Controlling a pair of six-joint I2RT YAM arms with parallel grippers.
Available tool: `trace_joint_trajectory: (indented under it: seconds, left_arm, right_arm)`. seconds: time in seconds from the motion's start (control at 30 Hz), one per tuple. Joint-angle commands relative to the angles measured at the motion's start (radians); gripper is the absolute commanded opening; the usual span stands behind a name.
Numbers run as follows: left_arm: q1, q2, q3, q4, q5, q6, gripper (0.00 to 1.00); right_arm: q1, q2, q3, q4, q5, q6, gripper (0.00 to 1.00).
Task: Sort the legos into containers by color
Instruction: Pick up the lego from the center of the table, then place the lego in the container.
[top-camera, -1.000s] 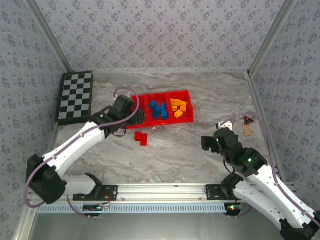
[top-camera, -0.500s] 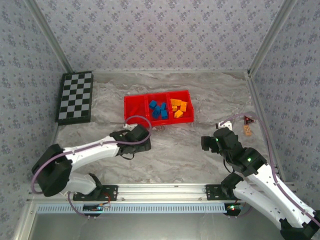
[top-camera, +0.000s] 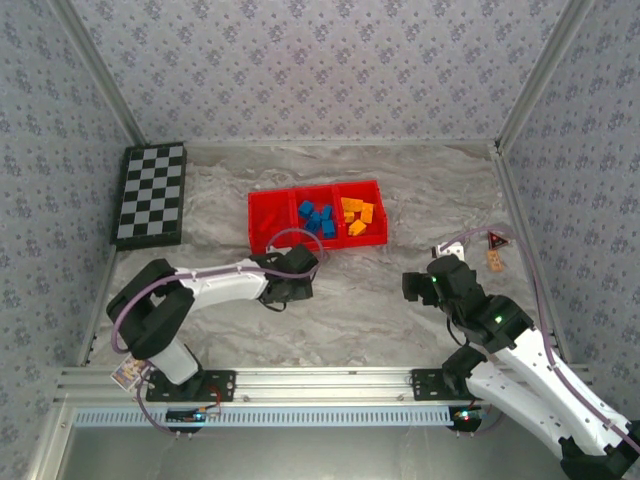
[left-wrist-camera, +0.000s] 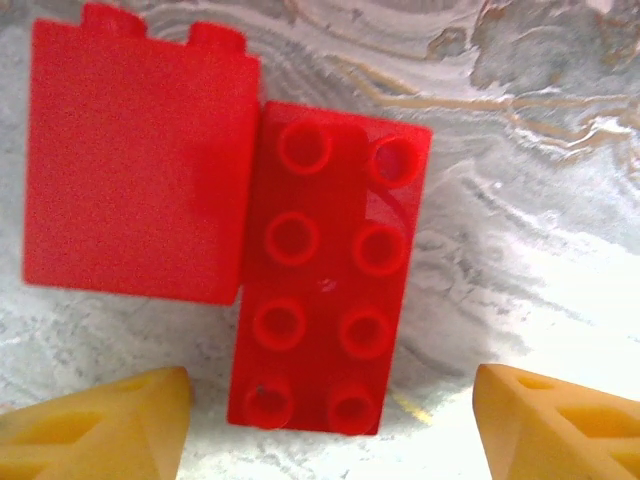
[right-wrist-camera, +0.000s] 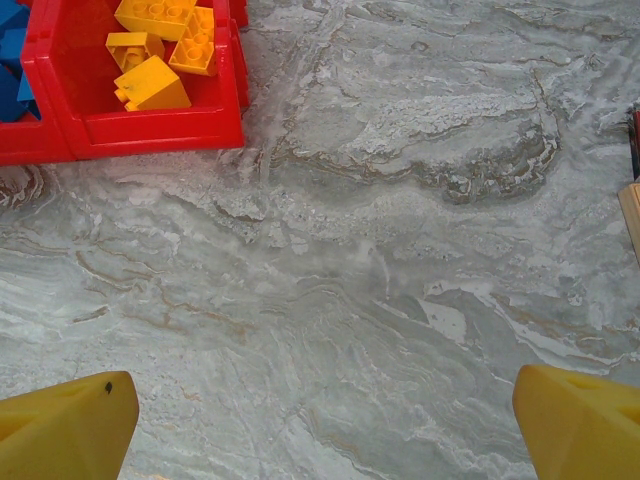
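Lying touching, two red legos (left-wrist-camera: 330, 270) sit centred just ahead of the spread left claw (left-wrist-camera: 328, 435).

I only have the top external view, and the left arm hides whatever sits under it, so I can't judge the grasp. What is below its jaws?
Observer: A red studs-up lego and a second red lego, touching side by side on the table.
Operator: Are both the same way up?
Observer: No. The red studs-up lego shows eight studs; the second red lego lies on its side.
Operator: Have the jaws closed on either?
Observer: No. The left gripper is open, its jaws on either side of one end of the red studs-up lego, with table showing on both sides.
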Motion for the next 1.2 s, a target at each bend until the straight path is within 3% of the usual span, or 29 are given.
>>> trace_joint_trajectory:
  seconds: [0.0, 0.3, 0.57, 0.97, 1.17]
  left_arm:
    - [0.004, 0.03, 0.039, -0.015, -0.003, 0.009, 0.7]
    - [0.04, 0.061, 0.048, -0.006, 0.021, 0.028, 0.5]
    - [0.015, -0.021, 0.038, -0.022, -0.008, 0.045, 0.37]
    - [-0.041, -0.206, 0.155, -0.22, -0.164, 0.095, 0.36]
    - [0.084, -0.258, 0.226, -0.238, -0.175, 0.226, 0.37]
  right_arm:
    - [0.002, -0.004, -0.007, 0.0, -0.004, 0.001, 0.98]
    - [0.004, -0.006, -0.006, -0.001, -0.001, 0.001, 0.98]
    - [0.003, -0.006, -0.009, 0.0, 0.003, 0.002, 0.98]
    - [0.002, -0.001, -0.009, 0.0, 0.002, 0.001, 0.98]
    - [-0.001, 0.007, -0.011, 0.005, -0.004, 0.0, 0.98]
